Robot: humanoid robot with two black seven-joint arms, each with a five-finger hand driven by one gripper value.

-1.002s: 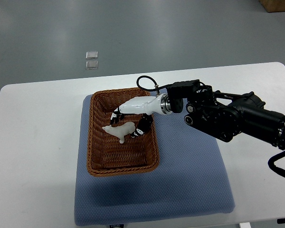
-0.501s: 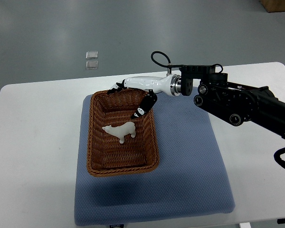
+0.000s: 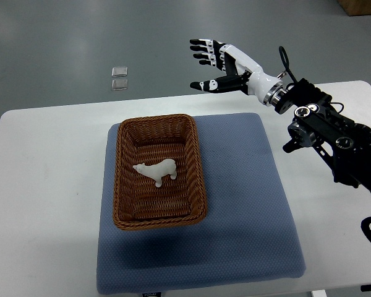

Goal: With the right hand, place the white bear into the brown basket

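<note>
Worktop (image 3: 49, 185): we see a white top carrying a blue mat (image 3: 247, 216).
Brown basket (image 3: 125, 185): we find it on the mat's left part, with nothing lying over it.
White bear (image 3: 157, 170): we see it inside the basket, near the middle.
Right hand (image 3: 217, 65): beyond the basket's far right corner, raised, fingers spread wide, holding nothing.
Floor (image 3: 80, 37): grey, beyond the basket; two small clear squares (image 3: 119, 78) lie on it.
</note>
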